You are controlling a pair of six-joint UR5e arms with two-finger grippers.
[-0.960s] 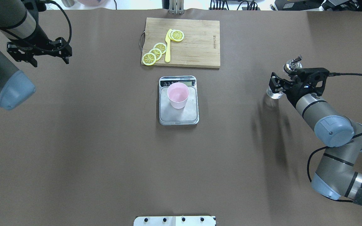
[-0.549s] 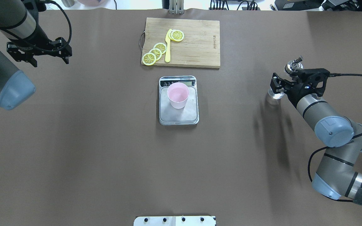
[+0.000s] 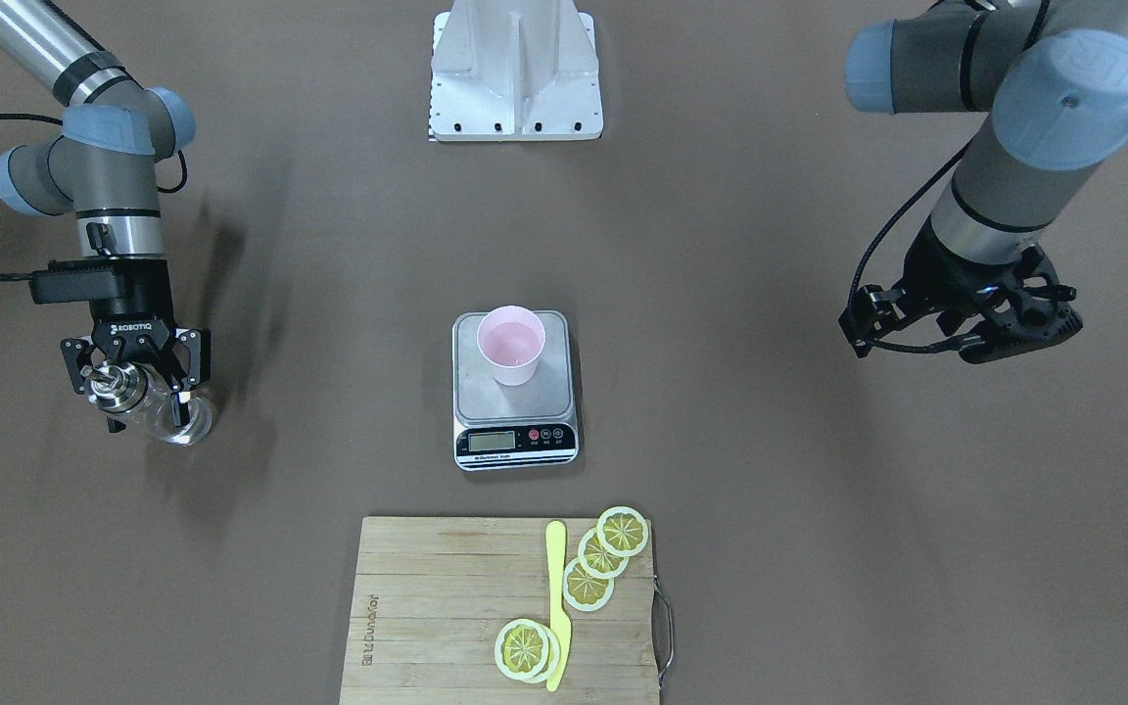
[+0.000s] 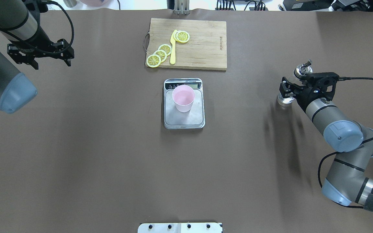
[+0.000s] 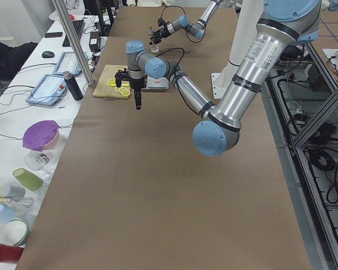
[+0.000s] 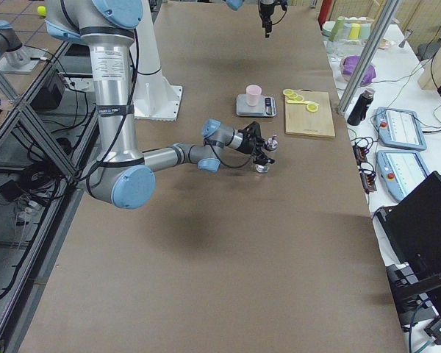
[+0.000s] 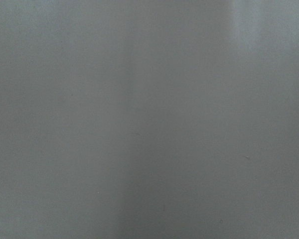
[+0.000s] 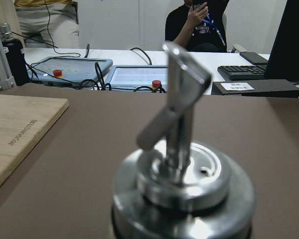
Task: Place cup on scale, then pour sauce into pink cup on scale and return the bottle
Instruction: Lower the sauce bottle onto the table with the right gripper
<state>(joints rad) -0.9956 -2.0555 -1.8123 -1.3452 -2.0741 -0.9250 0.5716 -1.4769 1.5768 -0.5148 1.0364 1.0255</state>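
The pink cup (image 4: 183,97) stands upright on the scale (image 4: 184,122) at the table's middle, also in the front view, cup (image 3: 511,343) on scale (image 3: 515,403). My right gripper (image 4: 286,90) is shut on the clear glass bottle (image 4: 284,100) at the table's right side, its base at or just above the table. The metal pour-spout cap (image 8: 182,184) fills the right wrist view. In the front view the bottle (image 3: 164,413) hangs under that gripper (image 3: 138,377). My left gripper (image 4: 52,62) is open and empty, high over the far left, and also shows in the front view (image 3: 961,333).
A wooden cutting board (image 4: 202,48) with lemon slices (image 4: 160,53) and a yellow knife (image 4: 173,48) lies behind the scale. The robot's base plate (image 4: 180,227) is at the near edge. Operators' desks with screens lie beyond the table's far edge.
My right gripper has lowered a little with the bottle, drifting slightly right and toward the robot. The left arm, cup and scale have not moved.
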